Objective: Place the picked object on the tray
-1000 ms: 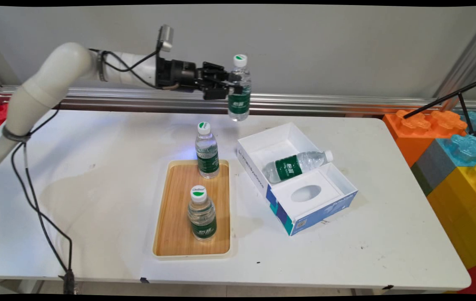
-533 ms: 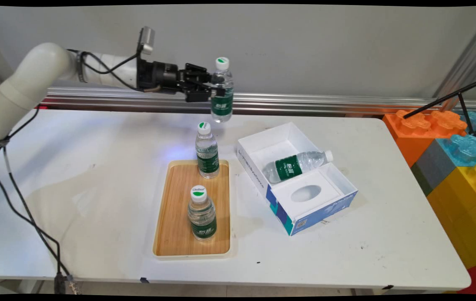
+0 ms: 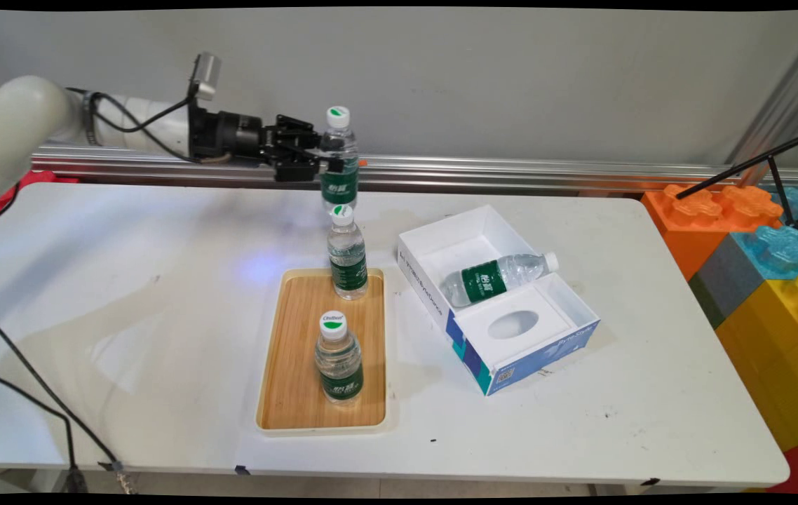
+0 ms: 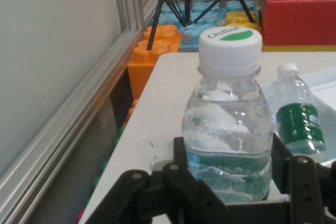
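Seen from above the table's near side, the black two-finger gripper (image 3: 325, 151) reaches in level from the left, its fingers closed around the middle of a small clear plastic water bottle with a green label and white cap (image 3: 339, 163). That held bottle hangs upright in the air, clear of the white table (image 3: 160, 294), behind a second upright bottle of the same kind (image 3: 347, 254) standing at the far end of a shallow wooden tray (image 3: 294, 365). A third such bottle (image 3: 337, 358) stands nearer on the tray. Just right of the tray sits an open white-and-blue cardboard box (image 3: 504, 330) with a fourth bottle (image 3: 497, 277) lying on its side inside.

From the hand camera, the held bottle (image 4: 228, 124) fills the centre, pinched between the fingers (image 4: 302, 182) at label height, its cap pointing up. Bright toy blocks (image 4: 157, 45) stack beyond the table edge.
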`<state>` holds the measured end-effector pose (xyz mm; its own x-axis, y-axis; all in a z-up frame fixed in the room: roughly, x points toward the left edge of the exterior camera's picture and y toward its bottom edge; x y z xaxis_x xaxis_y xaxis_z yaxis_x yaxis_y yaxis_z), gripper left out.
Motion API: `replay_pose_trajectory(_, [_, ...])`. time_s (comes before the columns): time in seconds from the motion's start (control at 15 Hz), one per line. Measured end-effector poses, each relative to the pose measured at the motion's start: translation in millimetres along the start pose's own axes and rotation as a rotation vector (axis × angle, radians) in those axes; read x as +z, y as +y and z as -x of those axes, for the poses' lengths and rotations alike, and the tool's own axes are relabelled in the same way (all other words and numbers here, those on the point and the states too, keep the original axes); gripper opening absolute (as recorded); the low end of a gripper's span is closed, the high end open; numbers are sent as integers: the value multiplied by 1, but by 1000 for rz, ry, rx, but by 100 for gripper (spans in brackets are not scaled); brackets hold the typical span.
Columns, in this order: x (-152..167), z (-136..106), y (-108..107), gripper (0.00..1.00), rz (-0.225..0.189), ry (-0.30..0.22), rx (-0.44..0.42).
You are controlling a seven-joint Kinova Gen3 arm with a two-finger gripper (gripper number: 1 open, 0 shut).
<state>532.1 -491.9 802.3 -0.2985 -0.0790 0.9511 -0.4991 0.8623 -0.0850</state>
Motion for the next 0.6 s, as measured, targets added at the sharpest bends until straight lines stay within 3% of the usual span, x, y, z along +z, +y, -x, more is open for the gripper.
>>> replay_pose_trajectory(0.6, [-47, 16, 28, 0, -3, -32, -32])
